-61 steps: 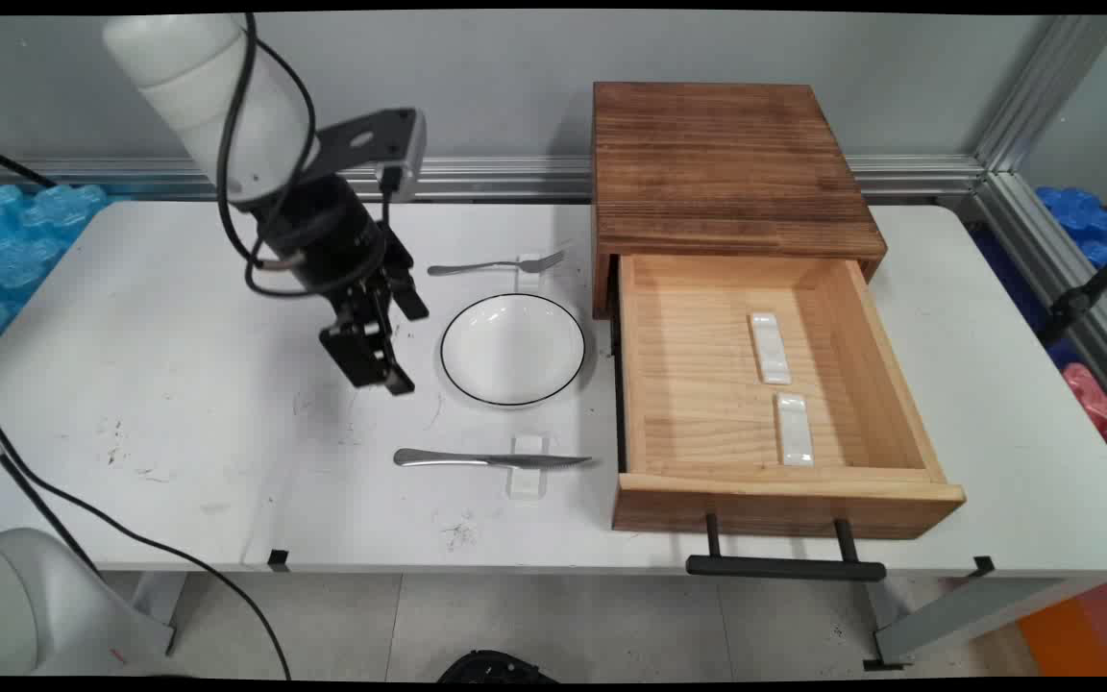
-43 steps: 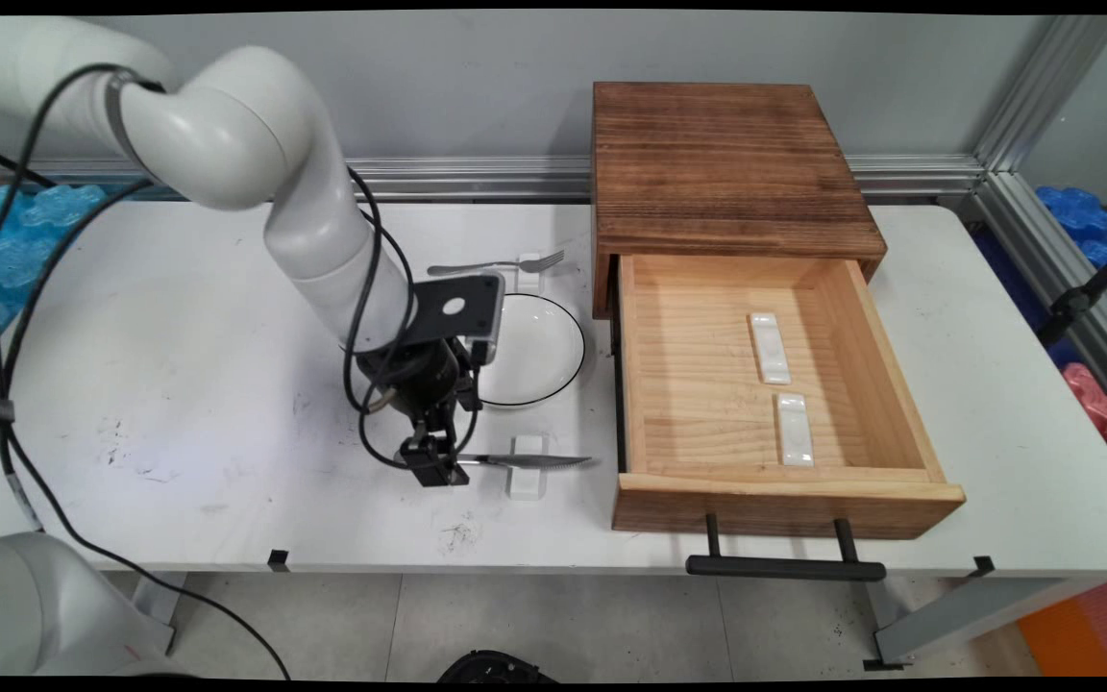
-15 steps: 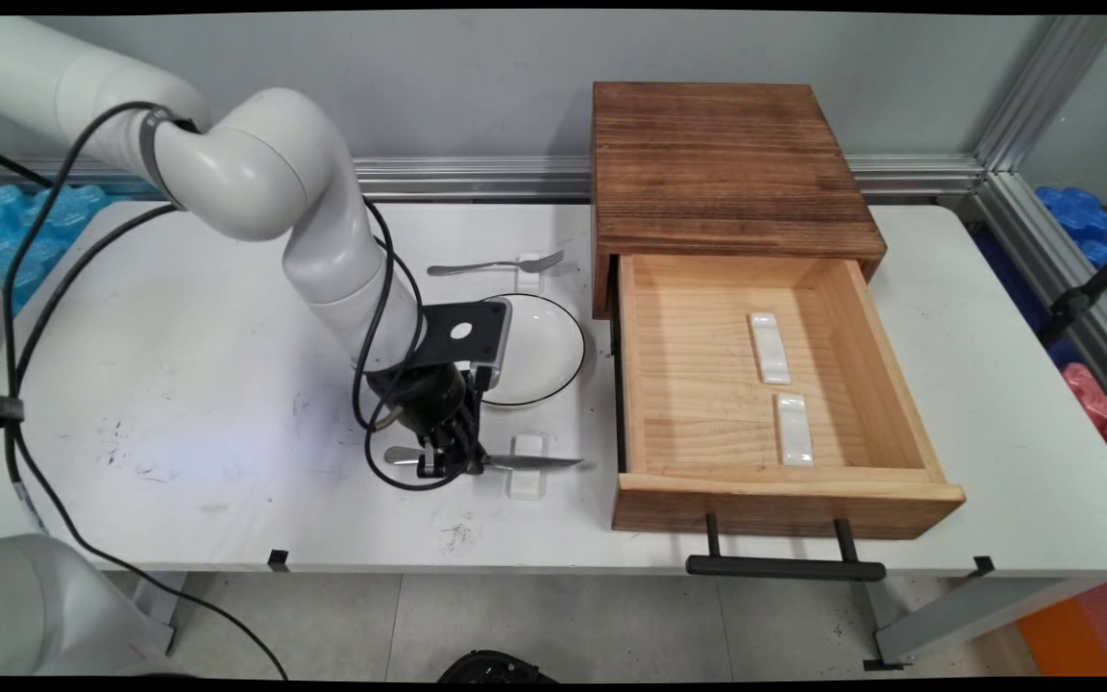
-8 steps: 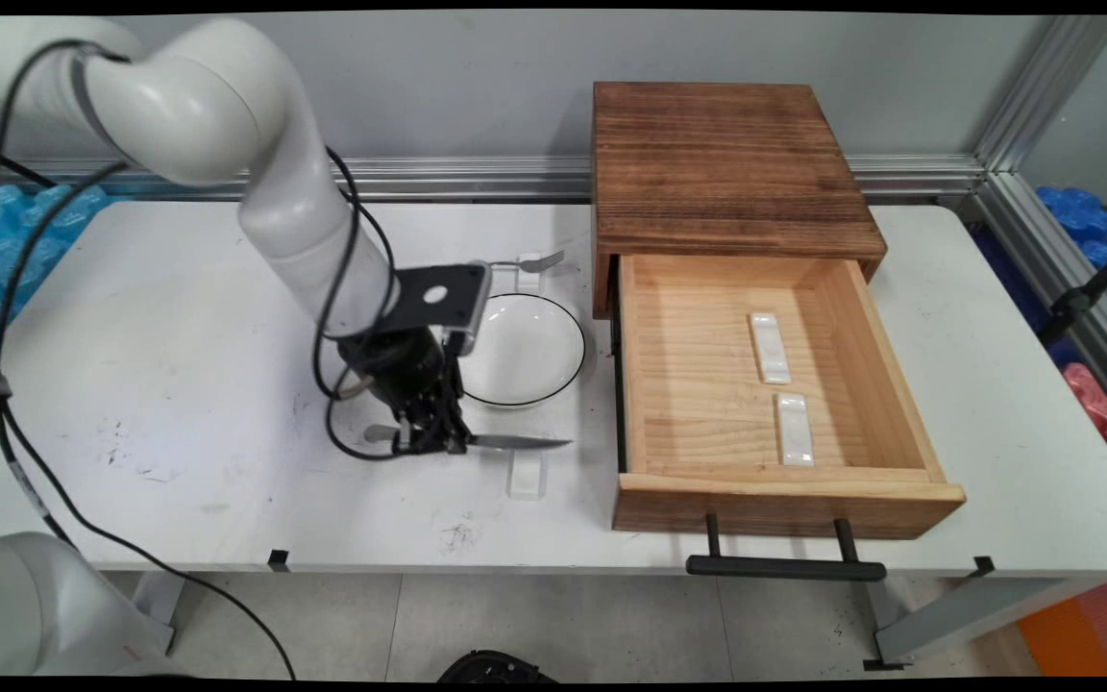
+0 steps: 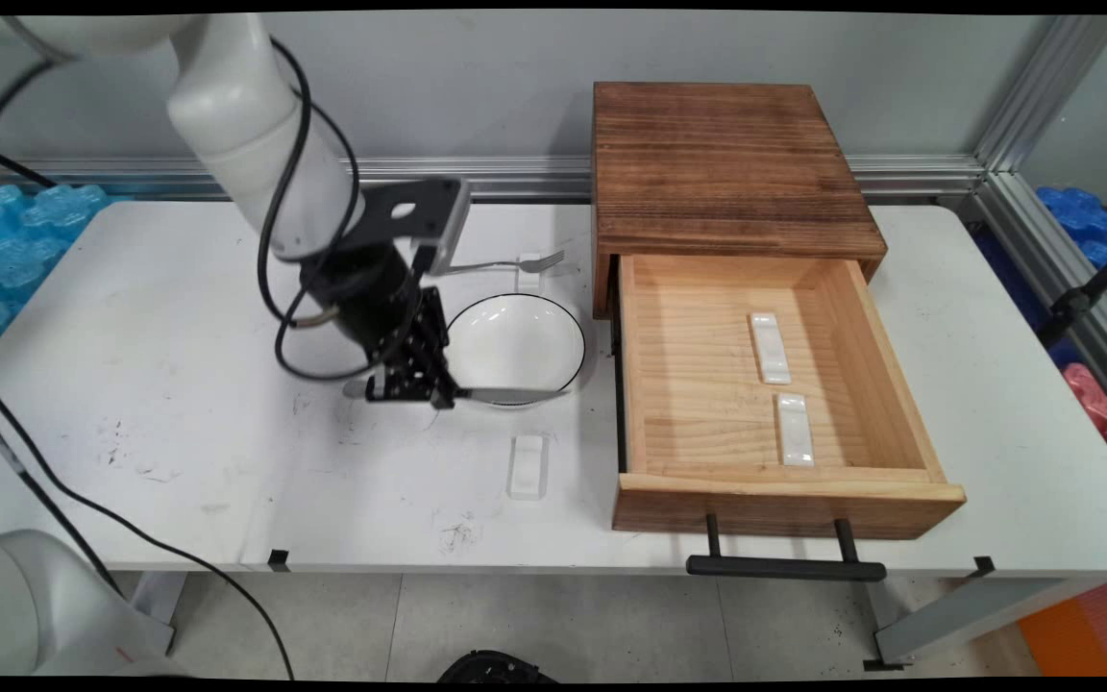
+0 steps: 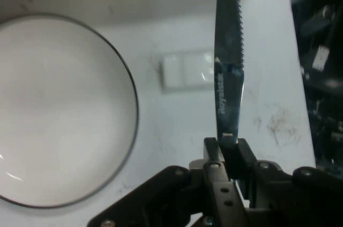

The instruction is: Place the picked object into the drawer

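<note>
Tabletop [image 5: 179,288] white, below hand. Cabinet [image 5: 726,168] with open drawer [image 5: 765,404] well beyond knife tip. Plate [image 5: 513,348] just beside hand. Hand [image 5: 416,389] raised, fingers clamped on knife [image 5: 505,395] handle, blade level above plate's edge. Rest [image 5: 528,465] on tabletop, under blade in hand view.

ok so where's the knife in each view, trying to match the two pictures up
Main view: the knife is left of centre, held level in the pincer, its blade over the near rim of the white plate.
Hand view: it rises from the pincer at bottom centre, serrated blade pointing to the top edge.
Shared landmark: the small white rest, bare on the table, lies beside the blade in the hand view.
</note>
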Motion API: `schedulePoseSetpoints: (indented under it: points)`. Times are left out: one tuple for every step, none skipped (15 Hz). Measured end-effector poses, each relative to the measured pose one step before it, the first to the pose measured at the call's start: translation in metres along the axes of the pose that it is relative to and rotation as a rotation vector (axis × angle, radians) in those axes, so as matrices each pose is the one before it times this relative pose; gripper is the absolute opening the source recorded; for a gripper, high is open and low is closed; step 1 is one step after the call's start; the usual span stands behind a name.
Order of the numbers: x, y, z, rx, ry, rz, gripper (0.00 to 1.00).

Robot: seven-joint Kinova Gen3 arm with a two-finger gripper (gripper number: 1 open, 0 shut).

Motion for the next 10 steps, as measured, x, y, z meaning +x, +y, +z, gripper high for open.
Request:
schedulePoseSetpoints:
  points:
    - [0.00404,-0.00105,-0.00536,0.00149,0.0062,-0.002,0.0]
    - [0.00778,-0.00218,-0.00855,0.00243,0.01094,-0.00615,0.0]
    - [0.0077,-0.00186,-0.00654,0.00183,0.0093,-0.00583,0.0]
    - [0.00597,-0.00143,-0.00411,0.00199,0.00706,-0.0046,0.0]
    - [0.00935,-0.00194,-0.00545,0.00299,0.01003,-0.0058,0.0]
    - [0.00689,-0.00134,-0.00313,0.00221,0.00731,-0.00374,0.0]
    - [0.01071,-0.00199,-0.00419,0.00373,0.01082,-0.00436,0.0]
    - [0.00769,-0.0013,-0.0019,0.0029,0.00709,-0.00082,0.0]
    - [0.01361,-0.00215,-0.00223,0.00575,0.01153,-0.0001,0.0]
    - [0.01179,-0.00169,-0.0003,0.00448,0.009,-0.00053,0.0]
